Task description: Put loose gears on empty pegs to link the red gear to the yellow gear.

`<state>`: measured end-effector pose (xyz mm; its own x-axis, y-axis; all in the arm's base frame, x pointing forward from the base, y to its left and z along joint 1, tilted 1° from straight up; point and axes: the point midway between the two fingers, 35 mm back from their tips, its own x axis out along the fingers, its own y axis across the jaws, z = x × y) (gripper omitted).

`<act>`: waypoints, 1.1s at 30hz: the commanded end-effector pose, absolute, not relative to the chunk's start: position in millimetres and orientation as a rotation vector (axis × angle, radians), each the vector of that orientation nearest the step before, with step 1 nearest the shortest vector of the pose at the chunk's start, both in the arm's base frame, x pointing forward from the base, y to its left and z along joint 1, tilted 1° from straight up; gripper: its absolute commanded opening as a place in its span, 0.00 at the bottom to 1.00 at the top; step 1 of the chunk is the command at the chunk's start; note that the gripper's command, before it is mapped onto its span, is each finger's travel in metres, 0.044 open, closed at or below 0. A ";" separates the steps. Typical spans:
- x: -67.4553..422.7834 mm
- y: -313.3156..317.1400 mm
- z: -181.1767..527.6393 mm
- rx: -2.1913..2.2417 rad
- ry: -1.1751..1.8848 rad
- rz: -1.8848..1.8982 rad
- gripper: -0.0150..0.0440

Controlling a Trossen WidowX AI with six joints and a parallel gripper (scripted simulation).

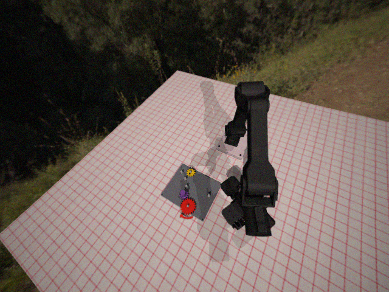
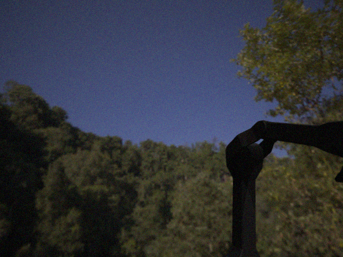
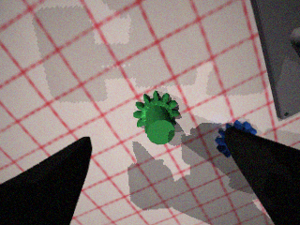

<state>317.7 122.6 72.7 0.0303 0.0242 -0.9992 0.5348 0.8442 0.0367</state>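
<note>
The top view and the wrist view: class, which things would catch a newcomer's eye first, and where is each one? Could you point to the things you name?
The bright red gear (image 1: 189, 205) stands out at the grey board's edge (image 1: 172, 200) (image 3: 267, 52), with a small purple gear (image 1: 183, 194) beside it. In the wrist view, a green gear (image 3: 160, 131) stands on the checked cloth between the open fingers of the black gripper (image 3: 159, 138).
</note>
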 end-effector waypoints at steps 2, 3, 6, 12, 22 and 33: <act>315.9 122.1 62.6 0.466 1.511 -0.425 1.00; 315.9 122.2 61.0 0.466 1.511 -0.425 1.00; 315.9 122.3 56.2 0.466 1.511 -0.425 1.00; 315.7 122.4 49.1 0.466 1.511 -0.425 1.00; 315.7 122.4 49.1 0.466 1.511 -0.425 0.82; 315.7 122.4 49.1 0.466 1.511 -0.425 0.40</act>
